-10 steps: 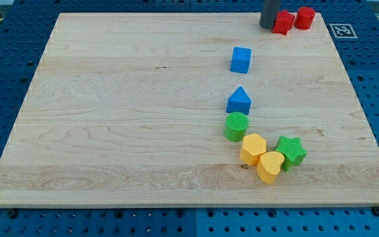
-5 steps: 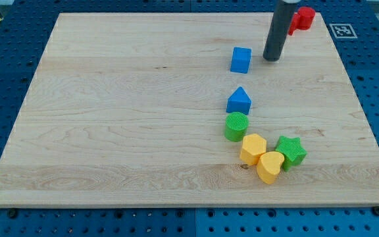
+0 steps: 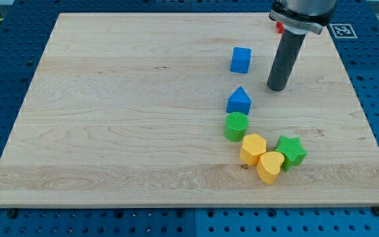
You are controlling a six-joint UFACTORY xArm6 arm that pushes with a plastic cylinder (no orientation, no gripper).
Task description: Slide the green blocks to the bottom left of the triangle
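So my tip (image 3: 277, 88) was sitting on the wooden board (image 3: 124, 118), off to the view's right of the blue triangle-ish block (image 3: 239, 101) and a bit toward the view's top from it, not touching anything. No jaws on this rig, it's just a plain dark rod, so there was nothing to be open or closed. The blue cube (image 3: 240, 60) was up and to the view's left of the tip, clear of it.

The green cylinder (image 3: 236, 126) was right below the blue triangle, basically touching it. The green star (image 3: 291, 151) was further toward the view's bottom right, pressed up against the yellow heart (image 3: 270, 166), which was snug against the yellow hexagon-looking block (image 3: 252, 148). That hexagon one was also touching the green cylinder's lower right side. A bit of red (image 3: 279, 27) peeked out behind the rod up top; couldn't make out its shape.
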